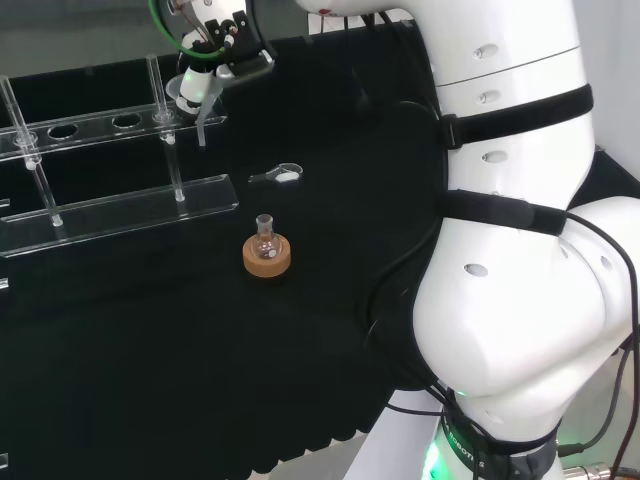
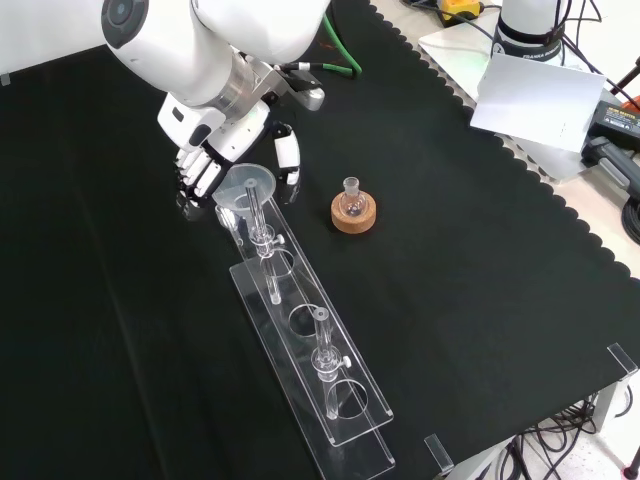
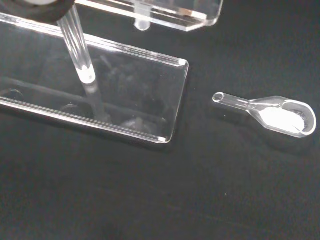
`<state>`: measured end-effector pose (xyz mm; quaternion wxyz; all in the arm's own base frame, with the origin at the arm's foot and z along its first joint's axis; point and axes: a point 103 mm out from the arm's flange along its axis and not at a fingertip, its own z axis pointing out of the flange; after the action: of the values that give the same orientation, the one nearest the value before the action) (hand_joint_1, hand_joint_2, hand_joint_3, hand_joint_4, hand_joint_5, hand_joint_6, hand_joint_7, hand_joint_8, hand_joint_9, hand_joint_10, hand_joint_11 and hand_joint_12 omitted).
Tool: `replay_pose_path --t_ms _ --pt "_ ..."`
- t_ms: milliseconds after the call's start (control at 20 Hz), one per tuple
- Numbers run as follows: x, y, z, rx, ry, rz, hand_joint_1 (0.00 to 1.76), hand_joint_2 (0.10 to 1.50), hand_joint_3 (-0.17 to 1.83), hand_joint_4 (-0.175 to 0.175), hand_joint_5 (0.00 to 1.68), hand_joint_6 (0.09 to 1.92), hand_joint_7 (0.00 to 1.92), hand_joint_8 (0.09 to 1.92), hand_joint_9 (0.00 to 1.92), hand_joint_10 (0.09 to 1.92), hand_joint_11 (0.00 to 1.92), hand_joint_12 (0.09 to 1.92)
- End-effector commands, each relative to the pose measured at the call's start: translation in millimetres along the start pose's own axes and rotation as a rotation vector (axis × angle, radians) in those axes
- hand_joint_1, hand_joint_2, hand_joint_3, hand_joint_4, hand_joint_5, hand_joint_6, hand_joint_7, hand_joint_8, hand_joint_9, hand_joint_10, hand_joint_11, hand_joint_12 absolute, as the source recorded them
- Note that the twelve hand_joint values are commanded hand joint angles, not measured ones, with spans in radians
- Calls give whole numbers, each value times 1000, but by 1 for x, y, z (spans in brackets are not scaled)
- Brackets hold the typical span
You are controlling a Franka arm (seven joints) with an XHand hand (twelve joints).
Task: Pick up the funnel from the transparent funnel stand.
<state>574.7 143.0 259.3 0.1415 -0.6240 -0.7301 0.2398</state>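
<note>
Front view, near to far: funnel stand (image 2: 300,345) runs lengthwise from the near desk (image 2: 480,300) edge away toward the arm, its far end under the robot hand (image 2: 205,170). Funnel (image 2: 248,187) sits in the end hole at that far end, cone up, stem pointing straight down through the upper plate, so its long axis is vertical and the exit path is straight up. Robot hand is right at the cone, coming from the far side: fingers (image 2: 203,172) curled against its left rim, thumb (image 2: 288,153) on the right, so they bracket it. Looks like it is closed around the funnel, though I can't confirm contact on the clear rim. Wrist view shows the stem (image 3: 77,47) hanging plumb above the base plate, tip clear of it. Flask on cork ring (image 2: 353,213) stands just right of the stand, apart from the lift line. Judgement: lift vertically, no tilt, until the stem clears the hole.
</note>
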Motion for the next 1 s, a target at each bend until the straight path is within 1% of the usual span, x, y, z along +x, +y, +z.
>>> replay_pose_path --t_ms 50,150,200,350,400,450,550,650,700,800,1000 --pt "-4 -1 2 -18 -14 11 712 671 394 -49 222 87 14 586 248 737 196 1392" --pt "-4 -3 0 -57 -38 29 718 676 416 -51 277 87 85 642 358 700 216 1379" --pt "-4 -4 -1 -80 -53 39 725 685 429 -51 314 87 151 665 418 678 236 1368" --pt "-4 -10 -6 -168 -81 59 756 720 466 -48 438 87 360 685 603 609 329 1326" --pt "-3 -12 -8 -201 -90 63 765 731 474 -45 474 87 406 688 642 596 354 1319" --pt "-3 -14 -10 -232 -99 66 776 742 481 -38 544 90 459 687 684 581 382 1306" --pt "0 -20 -15 -282 -123 71 798 761 489 -18 675 196 548 665 759 532 426 1283" --pt "2 -26 -22 -324 -143 72 820 774 492 0 741 375 603 650 816 485 471 1264" --pt "3 -30 -25 -334 -148 70 830 777 495 8 755 456 618 648 835 471 491 1251" --pt "5 -38 -34 -345 -160 69 845 782 499 20 783 559 637 651 860 456 524 1234" --pt "6 -56 -52 -335 -181 77 854 786 503 27 799 625 648 656 877 449 551 1222"
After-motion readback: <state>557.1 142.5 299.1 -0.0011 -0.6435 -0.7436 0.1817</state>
